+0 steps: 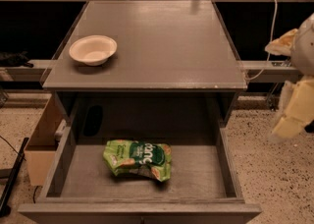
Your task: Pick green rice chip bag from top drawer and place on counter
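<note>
The green rice chip bag (138,158) lies crumpled on the flat bottom of the open top drawer (216,179), a little left of its middle. The grey counter (157,41) is the cabinet's top, above and behind the drawer. My gripper (292,115) shows as pale arm parts at the right edge of the view. It is beside the cabinet, level with the counter's front edge, and well clear of the bag. It holds nothing that I can see.
A white bowl (92,49) stands on the counter's left side. A tan wooden box (41,139) sits on the floor left of the drawer. A dark pole (12,181) leans at the far left. A white cable (267,31) hangs behind the counter's right side.
</note>
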### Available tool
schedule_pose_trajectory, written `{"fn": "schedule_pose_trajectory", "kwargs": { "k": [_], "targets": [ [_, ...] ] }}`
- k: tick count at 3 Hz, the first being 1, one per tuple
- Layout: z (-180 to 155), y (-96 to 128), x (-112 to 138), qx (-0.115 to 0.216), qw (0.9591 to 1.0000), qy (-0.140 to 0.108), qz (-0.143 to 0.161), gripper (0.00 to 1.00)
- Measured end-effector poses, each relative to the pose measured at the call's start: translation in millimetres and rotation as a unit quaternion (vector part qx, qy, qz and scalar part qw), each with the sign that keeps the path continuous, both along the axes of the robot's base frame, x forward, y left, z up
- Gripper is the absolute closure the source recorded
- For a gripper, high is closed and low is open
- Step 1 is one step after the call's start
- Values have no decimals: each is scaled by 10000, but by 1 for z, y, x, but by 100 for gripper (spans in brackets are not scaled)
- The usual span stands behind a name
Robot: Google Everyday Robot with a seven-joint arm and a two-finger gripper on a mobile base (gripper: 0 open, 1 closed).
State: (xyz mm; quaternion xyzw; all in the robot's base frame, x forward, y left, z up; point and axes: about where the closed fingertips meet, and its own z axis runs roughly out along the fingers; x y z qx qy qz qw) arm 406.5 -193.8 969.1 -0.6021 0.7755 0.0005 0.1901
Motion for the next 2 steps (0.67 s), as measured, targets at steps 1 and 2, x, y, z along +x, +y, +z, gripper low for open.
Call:
{"fn": "schedule_pose_trajectory", "kwargs": {
  "k": [1,2],
  "targets": [
    [-29,34,-44,922,9957,104,61,0],
    [-47,60,-62,1657,9858,155,219,0]
  ]
}}
